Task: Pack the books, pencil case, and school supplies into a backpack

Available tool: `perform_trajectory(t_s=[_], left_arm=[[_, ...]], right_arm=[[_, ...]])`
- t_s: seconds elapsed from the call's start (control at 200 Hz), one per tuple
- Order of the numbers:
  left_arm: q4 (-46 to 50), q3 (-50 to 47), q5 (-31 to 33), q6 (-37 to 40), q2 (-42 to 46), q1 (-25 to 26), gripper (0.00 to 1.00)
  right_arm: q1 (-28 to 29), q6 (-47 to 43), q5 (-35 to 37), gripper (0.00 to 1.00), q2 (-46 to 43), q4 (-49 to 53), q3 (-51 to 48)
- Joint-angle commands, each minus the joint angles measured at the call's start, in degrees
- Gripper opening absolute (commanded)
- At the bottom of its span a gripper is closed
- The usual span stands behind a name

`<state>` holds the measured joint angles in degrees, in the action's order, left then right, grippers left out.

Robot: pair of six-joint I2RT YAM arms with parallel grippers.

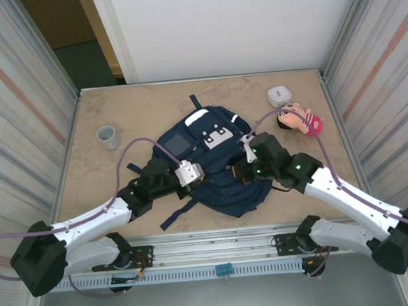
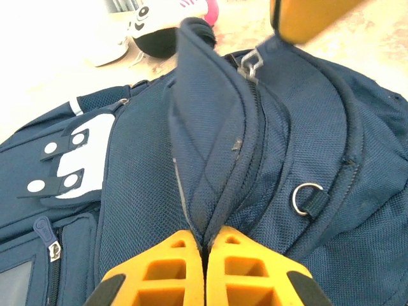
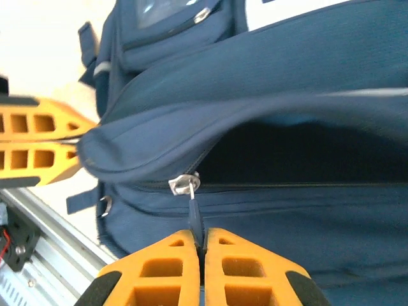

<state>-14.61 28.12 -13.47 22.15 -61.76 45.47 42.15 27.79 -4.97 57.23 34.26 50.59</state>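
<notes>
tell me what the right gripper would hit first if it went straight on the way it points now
The right gripper, shut on the zipper pull, would first meet the zipper slider just ahead, then probably the raised flap of the backpack; depth beyond the slider is unclear.

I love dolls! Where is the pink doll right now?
In the top view, the doll lies at the far right of the table, just right of the backpack, with the small white case behind it.
</notes>
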Motion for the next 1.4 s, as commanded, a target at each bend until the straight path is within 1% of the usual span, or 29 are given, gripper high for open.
perform_trajectory(t_s=[0.0,0.06,0.125,0.19,0.256,0.301,0.341,0.376,0.451,0.466,0.536,0.601,0.646,0.686,0.762,0.822,0.857,0.937,0.987,1.092,1.198,1.238,1.273,1.343,1.373,1.398], left_arm=[[4.39,-2.55,3.29,-1.8,4.72,-0.58,0.0],[4.58,-3.35,3.32,-2.0,6.0,-0.56,0.0],[4.97,-3.65,2.15,-2.29,6.92,-0.61,0.08],[5.44,-3.13,-1.56,-2.67,7.37,-0.5,0.25],[5.88,-1.77,-5.02,-3.54,7.19,0.26,0.4],[5.91,-0.52,-6.16,-4.22,6.57,1.5,0.5],[6.36,0.88,-5.87,-4.19,5.63,3.56,0.58],[6.91,2.35,-4.34,-4.05,4.44,5.34,0.62],[7.05,5.26,-0.51,-4.21,1.31,8.15,0.66],[7.05,5.86,-0.34,-4.29,0.68,8.56,0.67],[6.3,8.22,1.21,-4.73,-2.82,10.03,0.66],[5.94,10.18,4.44,-5.26,-6.19,10.6,0.65],[6.27,11.36,6.17,-5.32,-8.4,10.6,0.62],[6.77,12.14,7.4,-5.15,-9.89,10.62,0.58],[7.65,12.62,9.55,-4.64,-11.19,10.6,0.41],[7.83,11.79,10.46,-3.84,-10.93,10.49,0.34],[7.97,11.07,9.96,-3.49,-10.52,10.17,0.3],[8.74,9.58,8.79,-3.43,-8.85,8.84,0.08],[9.35,8.58,7.67,-3.19,-7.26,7.79,0.0],[11.93,6.38,3.15,-2.02,-2.85,5.28,0.0],[14.38,4.02,1.28,-0.1,1.96,3.85,0.0],[15.41,3.53,1.98,0.42,3.44,3.53,0.0],[16.02,3.05,3.92,0.68,4.47,3.48,0.0],[16.13,2.49,7.71,0.11,5.48,3.32,0.0],[15.9,2.47,8.23,-0.1,5.64,3.48,0.07],[15.7,2.55,7.7,-0.24,5.76,3.42,0.16]], right_arm=[[-3.6,-2.18,2.36,0.0,-2.82,3.06,-1.84],[-3.52,-3.02,-2.56,0.0,-3.0,0.33,-2.88],[-2.85,-3.35,-7.5,0.0,-2.64,-2.43,-3.69],[-1.51,-3.44,-9.95,0.0,-1.99,-4.04,-4.0],[-0.19,-3.75,-10.3,0.0,-1.35,-4.16,-3.68],[0.56,-3.86,-10.3,0.0,-1.01,-4.17,-3.41],[0.99,-3.88,-10.31,0.0,-0.81,-4.2,-3.22],[1.34,-3.96,-10.28,0.0,-0.81,-4.27,-3.03],[1.83,-4.15,-10.32,0.0,-0.81,-4.36,-2.94],[2.0,-4.15,-10.23,0.0,0.57,-4.36,-2.82],[2.2,-4.39,-10.14,0.0,1.63,-4.36,-2.62],[2.47,-4.43,-9.94,0.0,2.4,-4.28,-2.43],[2.5,-4.41,-9.66,0.0,2.81,-4.17,-2.3],[2.56,-4.41,-9.12,0.0,2.93,-4.05,-2.17],[2.37,-3.7,-5.83,0.0,2.85,-3.41,-2.16],[1.66,-2.83,-2.38,0.0,2.58,-2.51,-2.26],[1.2,-2.5,-0.81,0.0,2.36,-2.12,-2.45],[-0.01,-2.14,1.02,0.0,1.87,-1.92,-3.19],[-0.61,-1.96,2.13,0.0,1.66,-1.83,-3.63],[-2.16,-1.33,4.81,0.0,1.73,-1.81,-4.68],[-3.56,-1.07,4.36,0.0,2.28,-3.35,-5.62],[-3.58,-0.9,3.9,0.0,2.44,-4.36,-6.0],[-3.58,-0.91,2.9,0.0,2.76,-5.38,-6.28],[-3.17,-1.97,-2.47,0.0,3.3,-8.99,-7.16],[-2.77,-2.36,-4.78,0.0,3.47,-10.51,-7.49],[-2.22,-2.39,-5.83,0.0,3.59,-11.29,-7.6]])
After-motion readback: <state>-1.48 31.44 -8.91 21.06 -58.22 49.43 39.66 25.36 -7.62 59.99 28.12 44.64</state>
